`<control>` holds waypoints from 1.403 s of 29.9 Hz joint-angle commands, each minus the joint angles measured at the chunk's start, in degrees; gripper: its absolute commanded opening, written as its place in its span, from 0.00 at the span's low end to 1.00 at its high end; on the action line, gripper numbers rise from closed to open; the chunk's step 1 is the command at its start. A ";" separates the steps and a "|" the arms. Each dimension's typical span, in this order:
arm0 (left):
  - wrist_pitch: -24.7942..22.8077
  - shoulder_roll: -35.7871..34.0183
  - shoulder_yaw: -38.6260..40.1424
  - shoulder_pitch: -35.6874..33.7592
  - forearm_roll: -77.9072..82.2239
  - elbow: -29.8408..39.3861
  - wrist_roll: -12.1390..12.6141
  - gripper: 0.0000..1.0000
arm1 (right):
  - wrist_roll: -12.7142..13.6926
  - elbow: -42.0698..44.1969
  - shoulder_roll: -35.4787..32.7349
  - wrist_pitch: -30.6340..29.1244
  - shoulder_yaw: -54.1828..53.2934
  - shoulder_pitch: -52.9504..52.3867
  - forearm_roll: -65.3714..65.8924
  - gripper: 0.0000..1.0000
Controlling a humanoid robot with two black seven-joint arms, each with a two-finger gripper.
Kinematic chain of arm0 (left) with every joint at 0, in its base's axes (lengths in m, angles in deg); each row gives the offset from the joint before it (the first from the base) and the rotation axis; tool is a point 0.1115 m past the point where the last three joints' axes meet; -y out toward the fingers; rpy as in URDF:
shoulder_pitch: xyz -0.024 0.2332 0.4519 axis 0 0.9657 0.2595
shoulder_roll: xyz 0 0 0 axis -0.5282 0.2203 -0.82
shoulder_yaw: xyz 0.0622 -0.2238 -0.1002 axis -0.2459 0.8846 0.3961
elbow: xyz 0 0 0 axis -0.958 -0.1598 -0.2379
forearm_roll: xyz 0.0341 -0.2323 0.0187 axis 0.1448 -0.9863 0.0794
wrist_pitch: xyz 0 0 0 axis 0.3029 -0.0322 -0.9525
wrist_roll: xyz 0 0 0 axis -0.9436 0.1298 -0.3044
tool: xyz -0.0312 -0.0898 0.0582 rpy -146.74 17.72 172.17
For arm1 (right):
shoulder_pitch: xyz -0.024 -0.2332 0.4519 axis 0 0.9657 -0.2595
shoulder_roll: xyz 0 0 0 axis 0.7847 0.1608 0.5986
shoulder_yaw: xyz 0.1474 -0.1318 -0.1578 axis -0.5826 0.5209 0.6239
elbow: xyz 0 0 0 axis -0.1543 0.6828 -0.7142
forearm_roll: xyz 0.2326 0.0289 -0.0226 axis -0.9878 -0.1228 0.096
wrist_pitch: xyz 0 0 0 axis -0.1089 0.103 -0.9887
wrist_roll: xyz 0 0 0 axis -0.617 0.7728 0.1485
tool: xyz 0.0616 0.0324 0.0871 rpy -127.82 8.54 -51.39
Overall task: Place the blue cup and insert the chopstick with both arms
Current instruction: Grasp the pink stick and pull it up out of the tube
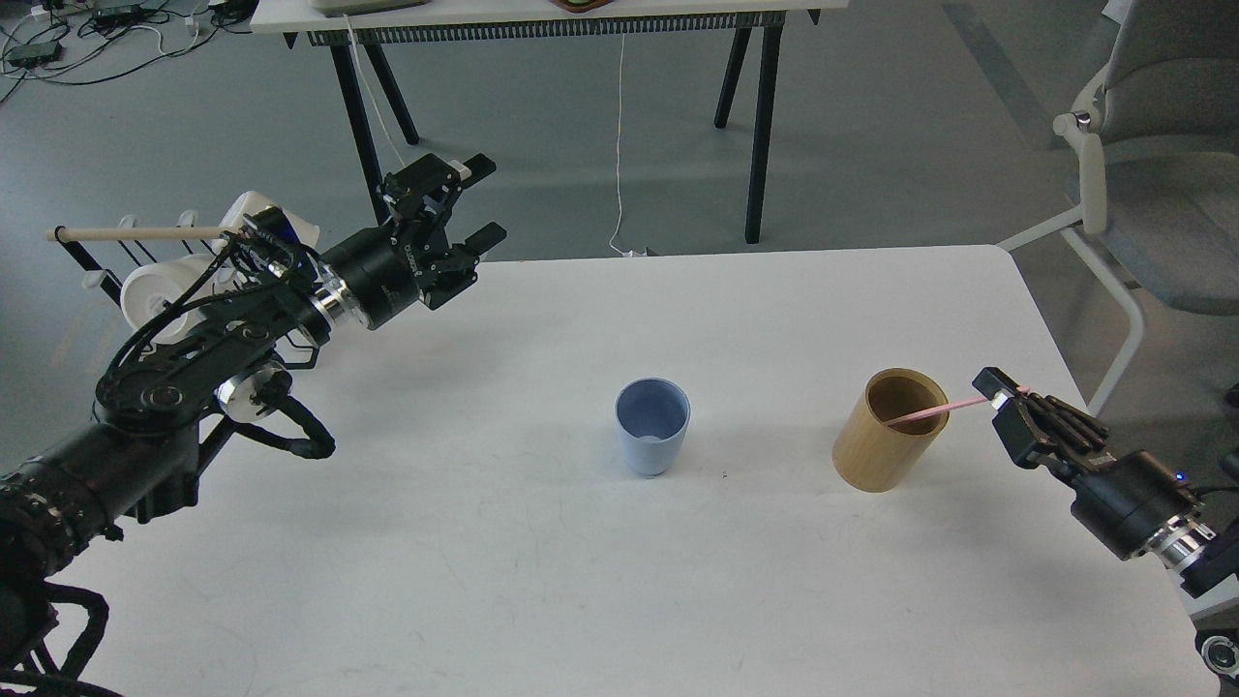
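Lab: floor cables [58, 29], trestle table [542, 19], office chair [1152, 184].

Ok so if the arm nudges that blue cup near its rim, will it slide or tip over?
The blue cup tapers toward its base, so a high nudge would probably tip it. It looks empty and thin-walled, so likely light. It stands upright on the smooth white table, so a low push may just slide it.

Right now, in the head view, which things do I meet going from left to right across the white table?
left gripper → blue cup → tan wooden holder → pink chopstick, its tip inside the holder → right gripper, gripping the stick's other end.
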 commanded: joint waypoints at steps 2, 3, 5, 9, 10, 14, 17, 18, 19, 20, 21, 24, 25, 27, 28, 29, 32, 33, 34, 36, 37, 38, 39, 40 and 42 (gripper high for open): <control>0.00 0.65 -0.01 0.50 0.00 0.02 0.00 0.90 | 0.02 0.02 -0.06 0.00 0.09 -1.25 -0.36 0.03; 0.00 0.83 -0.01 0.50 0.00 0.02 0.00 0.90 | 0.02 0.02 -0.06 0.00 0.09 -1.34 -0.36 0.03; 0.00 1.00 -0.01 0.50 0.00 -0.07 0.00 0.90 | 0.02 -0.33 -0.15 0.00 0.09 -1.43 -0.54 0.02; 0.00 1.00 -0.01 0.50 0.00 0.02 0.00 0.90 | 0.02 -0.85 -2.25 0.00 0.00 -1.43 -0.89 0.01; 0.00 1.09 -0.01 0.50 0.00 0.02 0.00 0.90 | 0.02 -1.03 -3.30 0.00 0.00 -1.43 -1.06 0.01; 0.00 1.18 -0.01 0.50 0.00 0.02 0.00 0.90 | 0.02 -4.10 -6.12 0.00 -0.35 -1.08 -1.85 0.01; 0.00 1.18 -0.01 0.50 0.00 0.02 0.00 0.90 | 0.02 -7.17 -9.45 0.00 -0.17 -0.90 -5.18 0.01; 0.00 1.18 -0.01 0.50 0.00 0.02 0.00 0.90 | 0.02 -8.58 -10.68 0.00 -0.17 -0.90 -6.59 0.01; 0.00 1.27 -0.01 0.59 0.00 0.02 0.00 0.90 | 0.02 -9.81 -11.74 0.00 -0.09 -0.81 -7.65 0.01; 0.00 1.27 -0.01 0.50 0.00 0.02 0.00 0.90 | 0.02 -11.04 -12.97 0.00 -0.08 -0.90 -8.70 0.01; 0.00 1.35 -0.01 0.50 0.00 0.02 0.00 0.90 | 0.02 -12.10 -14.03 0.00 -0.08 -0.90 -9.49 0.01; 0.00 1.36 -0.01 0.50 0.00 0.02 0.00 0.90 | 0.02 -14.21 -17.10 0.00 -0.35 -0.90 -10.99 0.00; 0.00 1.36 -0.01 0.59 0.00 0.02 0.00 0.90 | 0.02 -14.91 -18.07 0.00 -0.52 -0.99 -11.26 0.00; 0.00 1.36 -0.01 0.59 0.00 0.02 0.00 0.90 | 0.02 -15.79 -19.92 0.00 -0.70 -1.16 -12.31 0.00; 0.00 1.36 -0.01 0.59 0.00 -0.06 0.00 0.90 | 0.02 -16.32 -20.71 0.00 -0.79 -1.25 -12.84 0.00; 0.00 1.36 -0.01 0.59 0.00 0.02 0.00 0.90 | 0.02 -16.76 -21.24 0.00 -0.87 -1.34 -13.19 0.00; 0.00 1.36 -0.09 0.59 0.00 -0.06 0.00 0.90 | 0.02 -17.29 -22.30 0.00 -2.01 -1.60 -13.28 0.00; 0.00 1.36 -0.01 0.59 0.00 0.02 0.00 0.90 | 0.02 -17.29 -22.47 0.00 -2.45 -1.78 -13.37 0.00; 0.00 1.36 -0.01 0.59 0.00 0.02 0.00 0.90 | 0.02 -17.38 -22.56 0.00 -2.81 -2.30 -13.37 0.00; 0.00 1.36 -0.01 0.59 0.00 -0.07 0.00 0.90 | 0.02 -17.38 -22.47 0.00 -3.07 -3.70 -14.07 0.00; 0.00 1.36 -0.01 0.59 0.00 0.02 0.00 0.90 | 0.02 -17.38 -22.47 0.00 -3.07 -4.84 -14.51 0.00; 0.00 1.44 -0.01 0.59 0.00 -0.06 0.00 0.90 | 0.02 -17.29 -22.13 0.00 -2.90 -6.42 -14.86 0.00; 0.00 1.44 -0.09 0.59 0.00 -0.15 0.00 0.90 | 0.02 -17.29 -21.86 0.00 -2.72 -8.09 -14.86 0.00; 0.00 1.44 -0.09 0.59 0.00 -0.41 0.00 0.90 | 0.02 -17.03 -21.68 0.00 -2.37 -9.41 -14.86 0.00; 0.00 1.53 -0.09 0.59 0.00 -0.77 0.00 0.90 | 0.02 -16.68 -20.64 0.00 -2.02 -11.53 -14.86 0.01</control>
